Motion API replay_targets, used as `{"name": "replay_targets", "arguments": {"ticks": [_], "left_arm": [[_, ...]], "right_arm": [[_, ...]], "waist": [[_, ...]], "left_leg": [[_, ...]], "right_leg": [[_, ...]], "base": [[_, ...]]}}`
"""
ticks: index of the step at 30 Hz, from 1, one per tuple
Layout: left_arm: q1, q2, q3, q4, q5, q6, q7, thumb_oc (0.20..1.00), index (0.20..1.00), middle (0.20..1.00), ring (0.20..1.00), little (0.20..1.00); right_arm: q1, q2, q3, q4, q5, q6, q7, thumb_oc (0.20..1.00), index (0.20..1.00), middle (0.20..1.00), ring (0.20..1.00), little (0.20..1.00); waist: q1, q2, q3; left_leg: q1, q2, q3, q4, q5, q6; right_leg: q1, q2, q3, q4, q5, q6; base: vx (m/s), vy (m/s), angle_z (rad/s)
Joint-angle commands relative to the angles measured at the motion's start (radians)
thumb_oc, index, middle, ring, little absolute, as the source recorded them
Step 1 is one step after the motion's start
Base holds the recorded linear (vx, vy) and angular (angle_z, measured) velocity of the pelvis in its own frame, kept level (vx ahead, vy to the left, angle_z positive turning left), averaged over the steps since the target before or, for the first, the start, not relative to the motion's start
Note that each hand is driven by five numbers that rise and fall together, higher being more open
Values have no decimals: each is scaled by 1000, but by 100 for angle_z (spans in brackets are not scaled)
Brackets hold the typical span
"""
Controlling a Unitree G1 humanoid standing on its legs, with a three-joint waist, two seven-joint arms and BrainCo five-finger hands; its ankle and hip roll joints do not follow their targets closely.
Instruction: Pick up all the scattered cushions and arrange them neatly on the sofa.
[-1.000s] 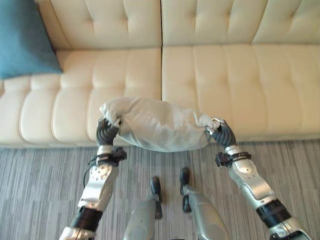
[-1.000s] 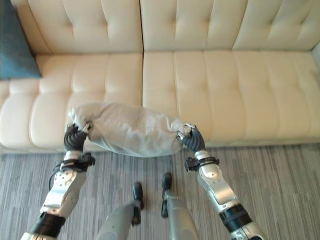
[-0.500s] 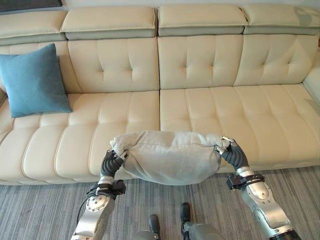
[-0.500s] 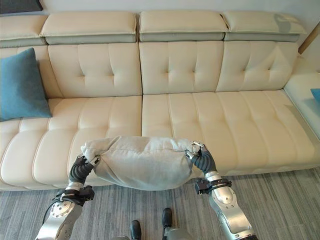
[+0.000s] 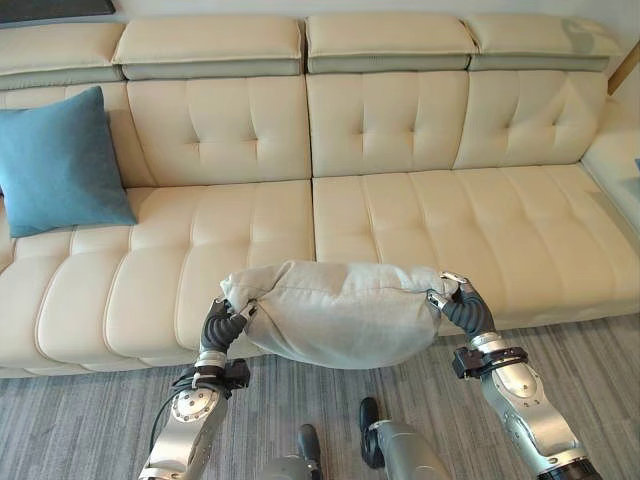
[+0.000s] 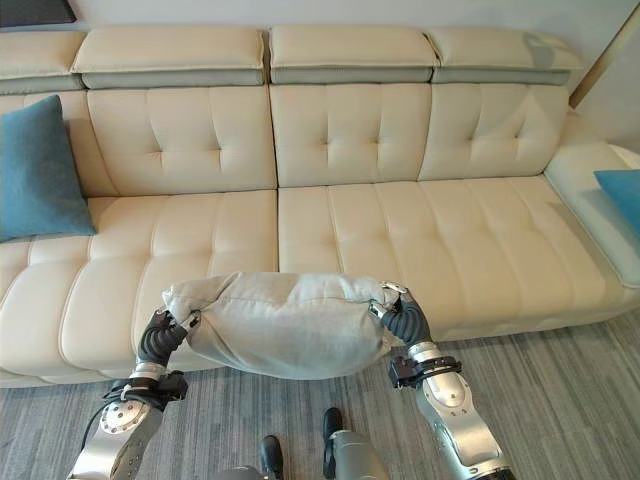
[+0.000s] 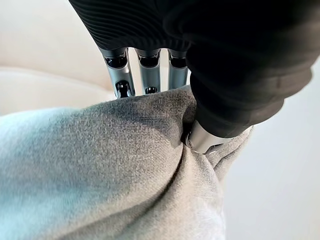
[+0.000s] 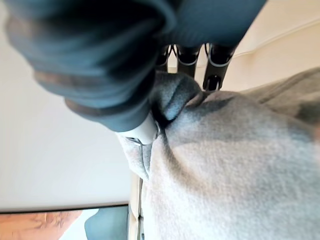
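Note:
A grey cushion (image 5: 340, 312) hangs in the air between my two hands, just in front of the cream sofa's seat (image 5: 400, 220). My left hand (image 5: 219, 325) pinches its left corner, and my right hand (image 5: 462, 308) pinches its right corner. In the left wrist view the fingers (image 7: 145, 70) and thumb press into the grey cloth (image 7: 100, 175). The right wrist view shows the fingers (image 8: 190, 60) curled into the cushion's (image 8: 230, 170) corner. A blue cushion (image 5: 60, 165) leans upright against the sofa back at the far left.
The sofa's middle and right seats lie bare. A second blue cushion (image 6: 622, 195) rests on the sofa's right side section. Grey striped carpet (image 6: 560, 400) runs along the sofa front.
The camera has tilted up, so the sofa back and headrests came into sight. The grey cushion stays held between both hands at about the same height.

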Motion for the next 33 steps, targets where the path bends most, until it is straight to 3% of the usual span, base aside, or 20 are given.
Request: {"name": "replay_targets", "arguments": {"ticks": [1, 5, 7, 9, 10, 11, 14, 15, 16, 21, 25, 29, 33], "left_arm": [[-58, 27, 2, -101, 21, -83, -12, 200, 200, 200, 200, 200], [-79, 8, -14, -86, 29, -87, -27, 200, 200, 200, 200, 200], [-65, -7, -27, -91, 32, -89, -47, 200, 200, 200, 200, 200], [-64, -17, -37, -82, 17, -88, -60, 200, 200, 200, 200, 200], [-64, -17, -37, -82, 17, -88, -60, 200, 200, 200, 200, 200], [-54, -25, -37, -77, 0, -86, -67, 200, 200, 200, 200, 200], [-35, -32, -32, -75, -4, -73, -81, 200, 200, 200, 200, 200], [-28, -41, -35, -67, -3, -68, -88, 200, 200, 200, 200, 200], [-25, -40, -35, -68, 0, -66, -92, 200, 200, 200, 200, 200], [-28, -29, -36, -76, 30, -59, -108, 200, 200, 200, 200, 200], [-27, -32, -28, -86, 28, -62, -108, 200, 200, 200, 200, 200], [-31, -22, -40, -89, 36, -62, -115, 200, 200, 200, 200, 200], [-61, 0, -43, -89, 69, -72, -91, 200, 200, 200, 200, 200]], "right_arm": [[-113, 31, -25, -108, 44, -103, 26, 200, 200, 200, 200, 200], [-83, 26, -49, -107, 45, -97, 31, 200, 200, 200, 200, 200], [-42, 28, -66, -120, 50, -102, 43, 200, 200, 200, 200, 200], [-14, 17, -88, -107, 42, -102, 42, 200, 200, 200, 200, 200], [-14, 17, -88, -107, 42, -102, 42, 200, 200, 200, 200, 200], [-8, 8, -95, -99, 38, -100, 39, 200, 200, 200, 200, 200], [15, -11, -120, -83, 36, -95, 35, 200, 200, 200, 200, 200], [28, -17, -135, -70, 33, -91, 30, 200, 200, 200, 200, 200], [32, -21, -138, -69, 35, -86, 31, 200, 200, 200, 200, 200], [14, -25, -133, -70, 12, -76, 30, 200, 200, 200, 200, 200], [-18, -14, -107, -70, 13, -79, 35, 200, 200, 200, 200, 200], [-37, -5, -96, -72, 3, -80, 36, 200, 200, 200, 200, 200], [-84, 8, -80, -80, -5, -93, 19, 200, 200, 200, 200, 200]], "waist": [[-18, -4, -3], [-48, 1, -2], [-58, 3, -19], [-74, 17, -38], [-76, 18, -39], [-79, 29, -42], [-88, 33, -62], [-92, 31, -72], [-90, 29, -73], [-60, -4, -64], [-26, -14, -47], [-22, -8, -66], [-13, -15, -80]], "left_leg": [[77, -43, -84, 86, -164, -30], [159, -49, -140, 72, -201, -58], [186, -46, -164, 89, -201, -79], [176, -16, -168, 159, -145, -129], [173, -15, -171, 162, -146, -130], [156, 7, -164, 231, -109, -151], [112, 41, -153, 356, -14, -173], [95, 67, -111, 405, 11, -167], [81, 66, -99, 397, -7, -154], [-52, -14, -124, 323, -129, -116], [-67, -22, -144, 288, -126, -124], [18, -15, -135, 164, -120, -114], [55, -18, -122, 139, -122, -104]], "right_leg": [[23, 0, -51, -138, 5, 37], [-22, 11, -77, -244, 61, 56], [11, 3, -65, -255, 78, 37], [36, 5, -68, -241, 78, 18], [36, 5, -71, -241, 78, 17], [64, 10, -87, -237, 63, 5], [120, 18, -101, -235, 28, -30], [160, 19, -109, -239, -2, -49], [179, 17, -107, -243, -13, -52], [248, 5, -61, -281, -23, -33], [287, 29, -26, -292, -28, -36], [311, 40, -16, -295, -33, -36], [324, 40, -7, -298, -37, -36]], "base": [[327, -43, 7], [341, -96, 32], [437, -204, 94], [268, -181, 92], [199, -137, 65], [182, -133, 62], [283, -218, 23], [294, -191, 11], [278, -148, 8], [141, -65, -3], [73, -15, -34], [126, 43, -26], [75, 42, -11]]}}
